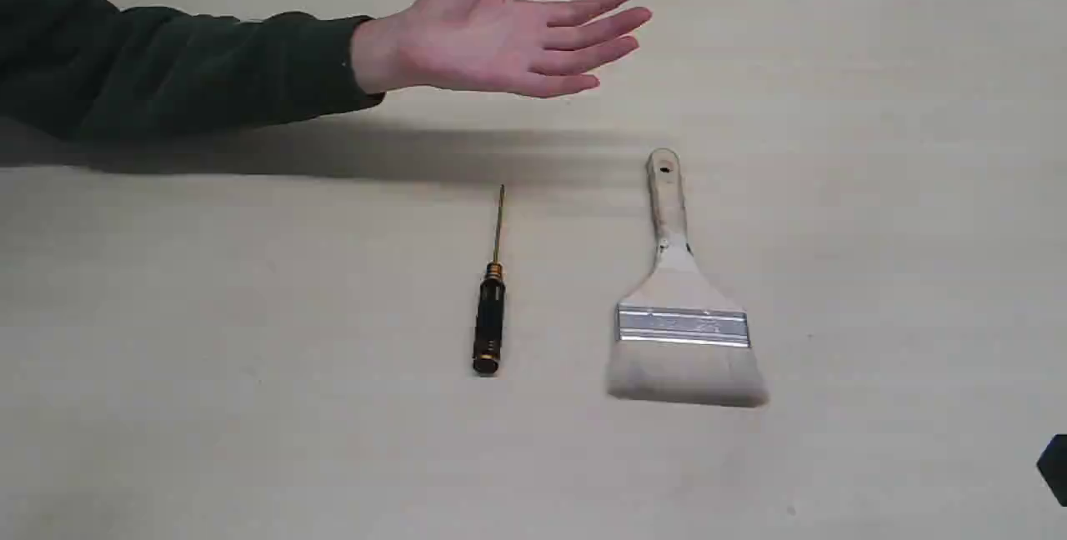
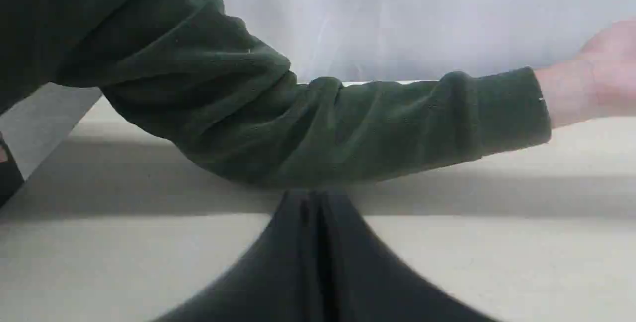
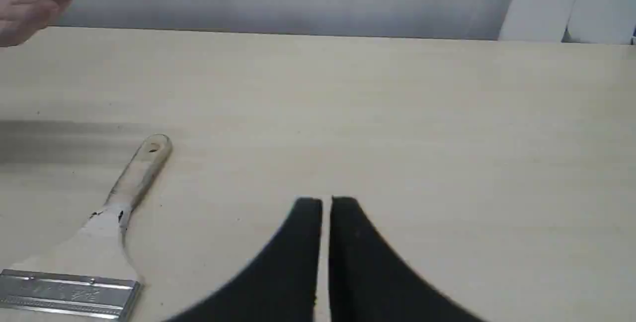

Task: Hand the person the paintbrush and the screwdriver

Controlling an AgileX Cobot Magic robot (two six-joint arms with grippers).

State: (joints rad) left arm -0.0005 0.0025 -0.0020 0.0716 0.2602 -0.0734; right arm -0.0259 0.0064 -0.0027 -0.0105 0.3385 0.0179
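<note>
left end effector (image 2: 312,197): fingers pressed together, nothing held; well above the bench (image 2: 99,262), a dark green sleeve (image 2: 323,128) crossing just beyond its tips.
person (image 1: 500,36): hand open, palm showing, fingers toward 3 o'clock, at 12 o'clock of the screwdriver.
screwdriver (image 1: 490,315): flat on the bench, gold shaft to 12 o'clock, black handle to 6.
paintbrush (image 1: 679,315): flat at 3 o'clock of the screwdriver, apart from it; holed handle to 12, bristles to 6.
right end effector (image 3: 326,201): fingers all but closed, a thin slit between, empty; apart from the paintbrush.
</note>
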